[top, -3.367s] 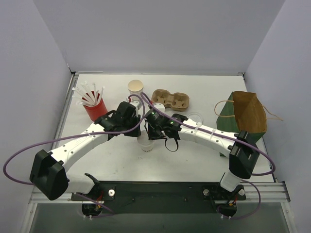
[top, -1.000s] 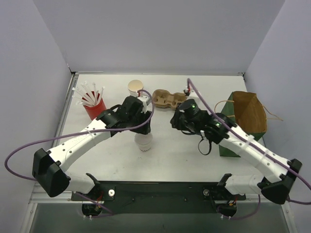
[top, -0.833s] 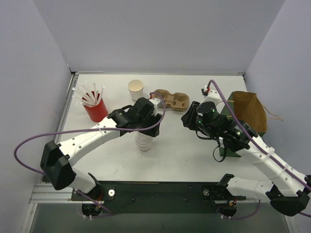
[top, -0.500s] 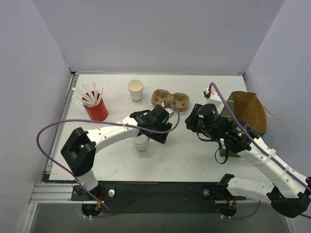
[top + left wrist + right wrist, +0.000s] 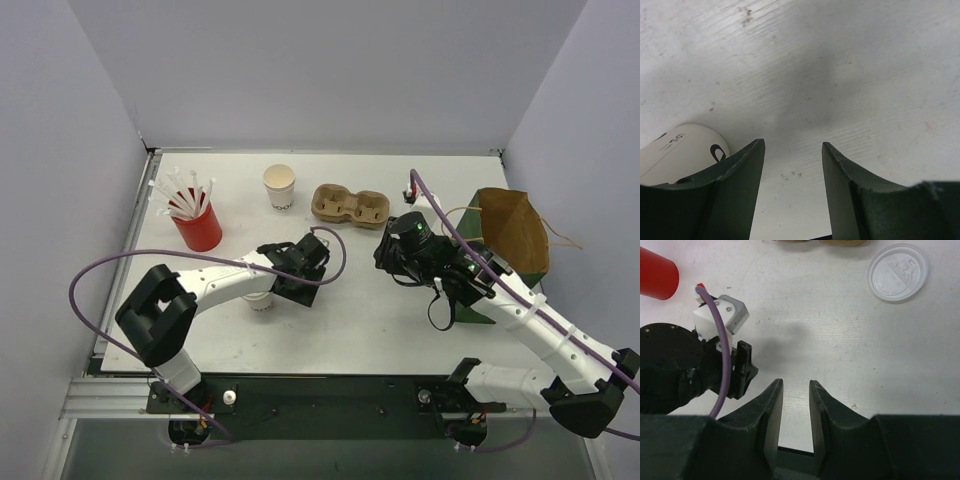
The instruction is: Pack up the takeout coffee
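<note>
One takeout coffee cup, white paper, sits on the table half hidden under my left arm. In the left wrist view this cup shows as a white rounded side with dark print, just outside the left finger. My left gripper hangs open over bare table with nothing between its fingers. A second white cup stands upright at the back, next to the brown pulp carrier. My right gripper is open by a narrow gap and holds nothing.
A red cup of white straws stands at the back left. A brown paper bag is at the right edge. A flat white lid lies on the table beyond my right gripper, which also sees my left wrist.
My left arm has swung back to the left and toward the near edge, and the cup beside it now sits further left. My right gripper has moved up and to the right.
</note>
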